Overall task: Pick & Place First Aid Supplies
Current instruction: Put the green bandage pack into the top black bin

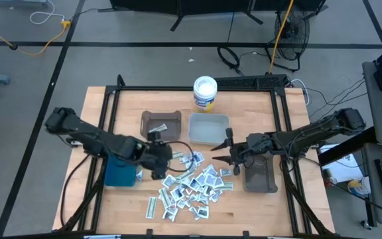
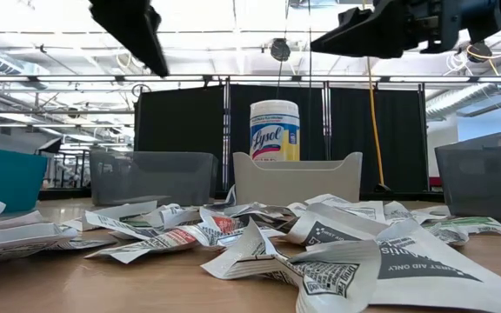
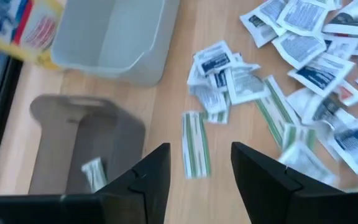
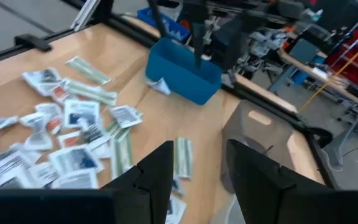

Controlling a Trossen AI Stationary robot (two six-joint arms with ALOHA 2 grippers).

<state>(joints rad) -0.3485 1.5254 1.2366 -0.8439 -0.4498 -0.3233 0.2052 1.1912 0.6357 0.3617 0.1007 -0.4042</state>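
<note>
Dozens of small white and silvery packets [image 1: 194, 188] lie loose on the wooden table [image 1: 257, 206], heaped where both arms can reach them. 1 green-striped strip [image 3: 194, 144] lies flat just ahead of the left gripper [image 3: 199, 163], in line with the gap between its 2 fingers, and nothing is caught between those fingers. They stand apart with bare wood showing through the gap, so the left jaws are open and empty. Beside them sits a smoky grey bin [image 3: 82, 143] with 1 packet already in it, which suggests this arm sorts into that bin.

The right gripper [image 4: 199, 163] hangs above the table with its fingers also spread and holding nothing. Another striped strip [image 4: 182, 155] lies on the wood beyond its gap, with the main heap off to 1 side. Farther ahead of these jaws stands a blue bin [image 4: 184, 70], next to the left arm.

A pale bin [image 1: 208, 128] and a second grey bin [image 1: 260, 174] wait at the edge of the heap, likely so each kind of packet has its own place. A white tub [image 1: 205, 92] stands behind the pale bin, apart from the sorting.
</note>
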